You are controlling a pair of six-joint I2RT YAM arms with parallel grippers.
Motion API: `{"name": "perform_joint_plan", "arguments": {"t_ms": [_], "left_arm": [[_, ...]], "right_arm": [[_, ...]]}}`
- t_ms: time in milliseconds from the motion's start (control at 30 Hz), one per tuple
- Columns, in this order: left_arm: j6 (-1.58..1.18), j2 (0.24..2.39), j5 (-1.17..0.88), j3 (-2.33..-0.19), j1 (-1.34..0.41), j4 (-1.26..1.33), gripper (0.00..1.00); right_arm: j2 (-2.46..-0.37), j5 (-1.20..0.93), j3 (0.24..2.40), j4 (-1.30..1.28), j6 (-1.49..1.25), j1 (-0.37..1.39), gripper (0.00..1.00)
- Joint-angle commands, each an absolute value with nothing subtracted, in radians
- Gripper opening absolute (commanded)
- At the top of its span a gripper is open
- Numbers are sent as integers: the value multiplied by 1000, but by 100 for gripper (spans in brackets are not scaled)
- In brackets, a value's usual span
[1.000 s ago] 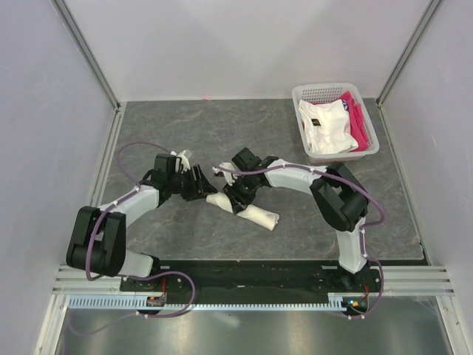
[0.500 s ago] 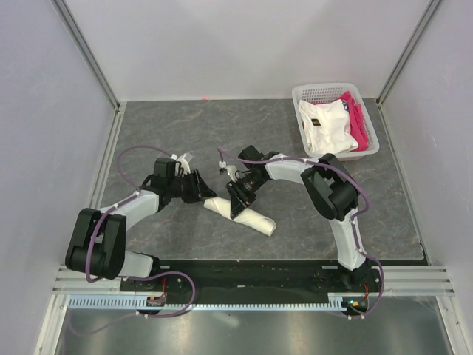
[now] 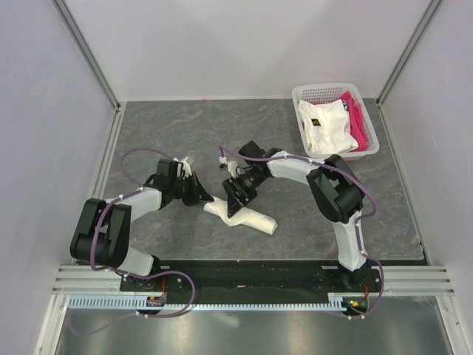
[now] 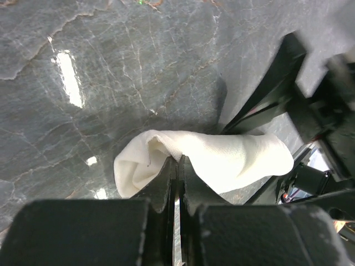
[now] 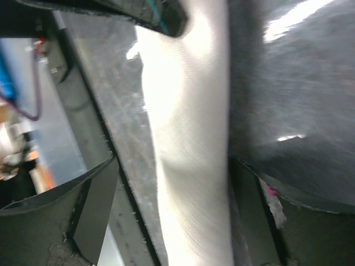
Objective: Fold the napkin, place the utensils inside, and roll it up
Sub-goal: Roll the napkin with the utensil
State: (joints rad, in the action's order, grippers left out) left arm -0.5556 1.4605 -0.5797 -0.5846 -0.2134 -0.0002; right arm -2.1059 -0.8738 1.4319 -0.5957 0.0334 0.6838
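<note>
lying as a loose roll mid-tabletop [image 3: 162,126], the napkin [image 3: 247,217] has its left end pinched in the closed left pincer [image 3: 205,198], while the right pincer [image 3: 233,205] stands open astride it. well apart, in the far right corner, a basket [image 3: 325,86] holds a white garment [image 3: 325,127] and a pink cloth [image 3: 358,122].

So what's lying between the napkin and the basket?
In the top view, the right arm crosses the stretch between napkin and basket; the rest is bare table.
</note>
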Motion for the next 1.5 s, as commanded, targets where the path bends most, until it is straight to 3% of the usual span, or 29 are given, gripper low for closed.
{"name": "perform_joint_plan", "arguments": {"t_ms": [0, 200, 400, 967, 1300, 1467], "left_arm": [[-551, 1508, -568, -646, -204, -46, 2], [-548, 1565, -598, -676, -198, -60, 2], [-543, 1583, -607, -686, -195, -63, 2], [-534, 1585, -623, -709, -193, -74, 2], [-531, 1566, -627, -709, -192, -74, 2], [-534, 1551, -627, -710, -193, -74, 6]], "right_arm": [[-1999, -654, 1430, -562, 58, 675, 93], [-1849, -405, 1339, -463, 98, 751, 96], [-1827, -152, 1310, -440, 166, 896, 98], [-1934, -100, 1321, -448, 281, 968, 96], [-1979, -69, 1315, -472, 279, 968, 81], [-1985, -55, 1298, -466, 287, 968, 62]]}}
